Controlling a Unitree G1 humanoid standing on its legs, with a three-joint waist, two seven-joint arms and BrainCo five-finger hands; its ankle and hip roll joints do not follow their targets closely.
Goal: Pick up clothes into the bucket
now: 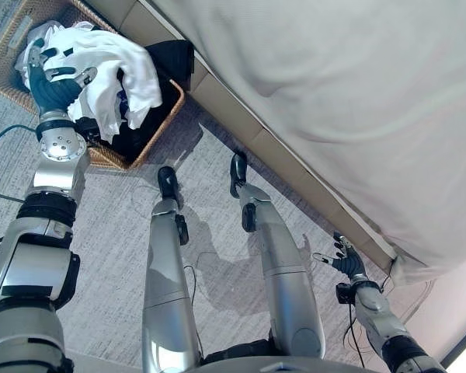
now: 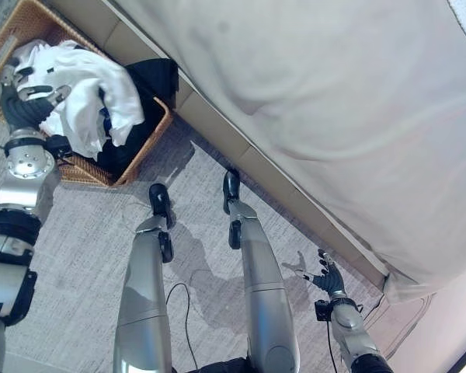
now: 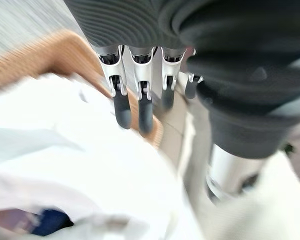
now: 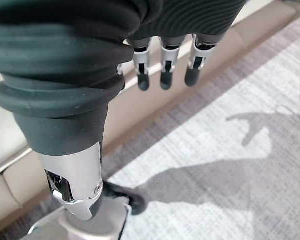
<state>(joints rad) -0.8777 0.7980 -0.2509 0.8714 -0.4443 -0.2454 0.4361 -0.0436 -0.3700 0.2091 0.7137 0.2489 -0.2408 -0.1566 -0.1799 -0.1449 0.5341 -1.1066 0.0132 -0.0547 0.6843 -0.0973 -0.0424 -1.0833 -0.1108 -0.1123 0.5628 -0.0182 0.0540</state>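
While over the basket [image 1: 151, 128], left hand [image 1: 56, 81] fingers relaxed above white cloth [image 1: 116, 66], right hand [image 1: 348, 260] spread, empty, near bed [image 1: 334, 93].

White clothes [image 1: 113, 66] heaped over the basket [image 1: 149, 138] mouth crowded the left hand [image 1: 53, 81]. The bed [image 1: 334, 101] walled the far side, while open carpet [image 1: 113, 233] lay below the right hand [image 1: 346, 260].
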